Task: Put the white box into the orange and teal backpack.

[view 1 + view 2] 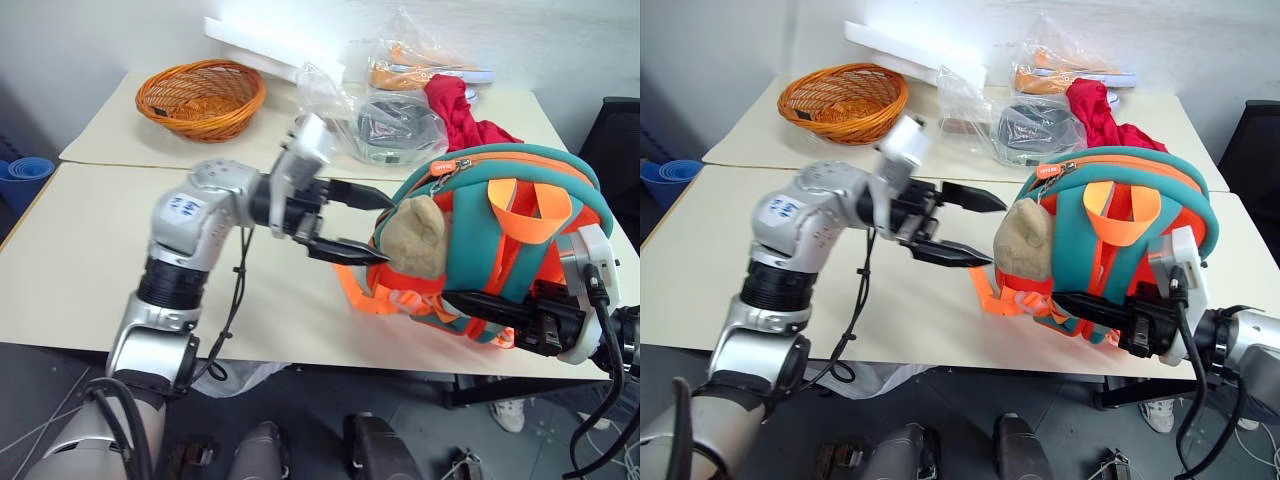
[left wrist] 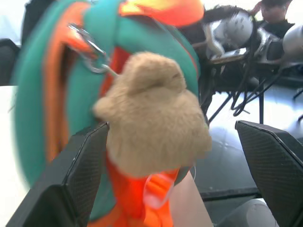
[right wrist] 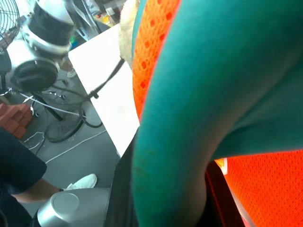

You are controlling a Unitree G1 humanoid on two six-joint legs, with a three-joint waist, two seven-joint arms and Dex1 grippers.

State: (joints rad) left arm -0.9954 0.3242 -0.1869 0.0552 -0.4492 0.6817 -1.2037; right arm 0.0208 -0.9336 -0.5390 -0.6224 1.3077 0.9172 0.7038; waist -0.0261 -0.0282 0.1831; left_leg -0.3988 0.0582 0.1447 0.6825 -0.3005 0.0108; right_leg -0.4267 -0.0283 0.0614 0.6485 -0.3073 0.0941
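Backpack (image 1: 500, 235) stands upright at worktop (image 1: 90, 260) front edge, tan plush toy (image 1: 415, 238) hanging on its side. Right gripper (image 1: 480, 305) fingers pinch backpack low down. Left gripper (image 1: 345, 222) fingers spread wide, just beside plush toy, not touching. White box seen at worktop back.

**Cloth, plush and wicker on a matt tabletop**

From my remote station I see the backpack (image 1: 500, 215) in soft, matt teal fabric with orange open-weave mesh and smooth orange webbing loops. Its plush toy (image 1: 415, 238) looks tan and fuzzy, hung on a shiny metal clip. My left gripper (image 1: 350, 222) has black fingers (image 2: 75, 179) with a fine textured weave. At eleven o'clock sits a woven wicker basket (image 1: 200, 98); at one o'clock, crinkled glossy plastic bags (image 1: 390, 115) and a red cloth (image 1: 462, 115). The table (image 1: 90, 250) is smooth, matt cream.
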